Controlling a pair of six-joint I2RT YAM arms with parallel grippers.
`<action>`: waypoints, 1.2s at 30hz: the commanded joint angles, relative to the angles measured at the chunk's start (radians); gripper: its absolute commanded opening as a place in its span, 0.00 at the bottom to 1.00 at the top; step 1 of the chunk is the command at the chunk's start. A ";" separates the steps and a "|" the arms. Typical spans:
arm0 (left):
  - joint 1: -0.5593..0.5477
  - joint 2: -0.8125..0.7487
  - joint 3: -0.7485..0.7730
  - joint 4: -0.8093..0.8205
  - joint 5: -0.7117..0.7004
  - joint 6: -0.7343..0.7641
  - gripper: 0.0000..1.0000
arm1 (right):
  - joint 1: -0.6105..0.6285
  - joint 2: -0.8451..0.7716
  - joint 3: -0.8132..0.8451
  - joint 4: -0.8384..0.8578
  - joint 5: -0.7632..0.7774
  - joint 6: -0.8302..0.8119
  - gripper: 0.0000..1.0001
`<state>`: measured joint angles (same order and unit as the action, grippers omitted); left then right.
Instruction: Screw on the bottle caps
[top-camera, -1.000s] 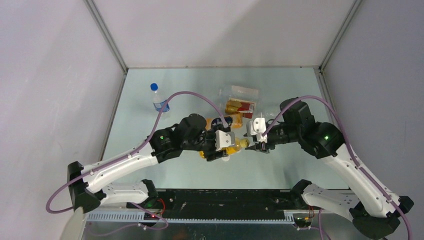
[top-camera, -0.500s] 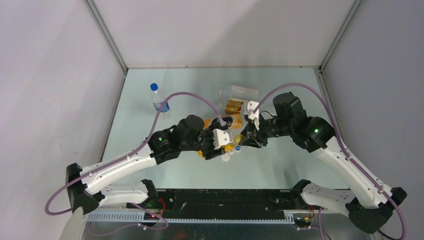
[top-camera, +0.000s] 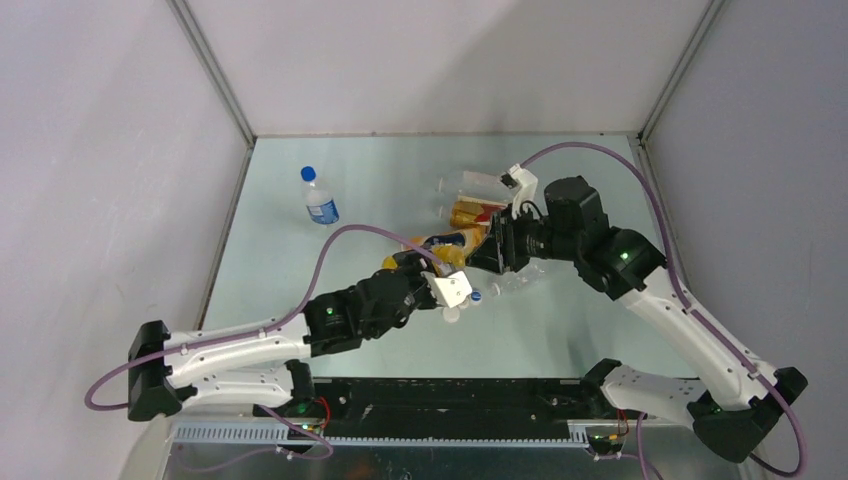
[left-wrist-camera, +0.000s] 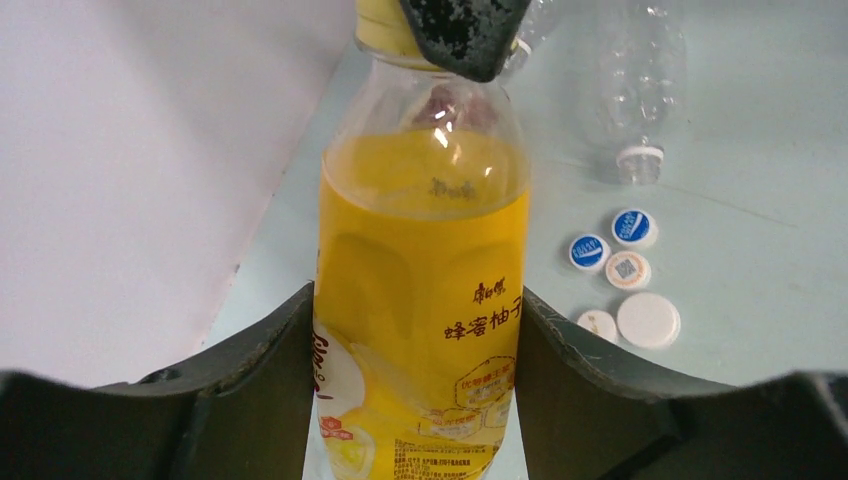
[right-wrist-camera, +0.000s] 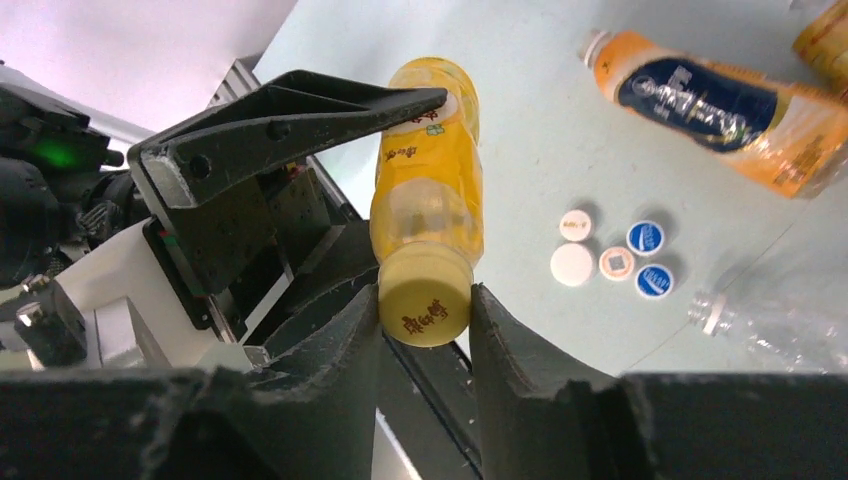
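My left gripper (left-wrist-camera: 415, 335) is shut on the body of an orange-yellow bottle (left-wrist-camera: 420, 300), holding it off the table. On the bottle's neck sits a yellow cap (right-wrist-camera: 425, 300), and my right gripper (right-wrist-camera: 425, 312) is shut on it, one finger on each side. In the top view the two grippers, left (top-camera: 452, 290) and right (top-camera: 497, 256), meet at the table's middle. Several loose caps lie on the table below the bottle: blue caps (left-wrist-camera: 589, 251), a white cap (left-wrist-camera: 648, 320) and a cap with a printed code (left-wrist-camera: 627, 270).
An uncapped clear bottle (left-wrist-camera: 645, 90) lies just past the loose caps. An orange bottle with a dark-blue label (right-wrist-camera: 710, 105) lies nearby. A gold-and-red labelled bottle (top-camera: 478, 212) and a clear one (top-camera: 480, 182) lie farther back. A capped clear bottle (top-camera: 318, 198) stands at the back left.
My right gripper swung in from the right and closed on the yellow cap. The left arm swung its gripper toward the back of the table, keeping its hold on the bottle.
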<state>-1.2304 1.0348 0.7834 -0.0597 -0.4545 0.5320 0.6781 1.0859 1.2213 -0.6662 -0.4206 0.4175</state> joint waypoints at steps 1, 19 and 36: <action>0.038 -0.002 0.032 -0.044 0.050 -0.020 0.00 | -0.011 -0.081 0.012 0.128 -0.008 -0.147 0.41; 0.220 -0.030 0.158 -0.315 0.749 -0.123 0.00 | 0.029 -0.184 0.012 -0.149 -0.333 -1.181 0.56; 0.220 0.011 0.195 -0.328 0.779 -0.111 0.00 | 0.086 -0.109 0.012 -0.157 -0.290 -1.202 0.49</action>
<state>-1.0176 1.0458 0.9276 -0.4042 0.3000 0.4221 0.7540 0.9627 1.2209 -0.8143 -0.7238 -0.7647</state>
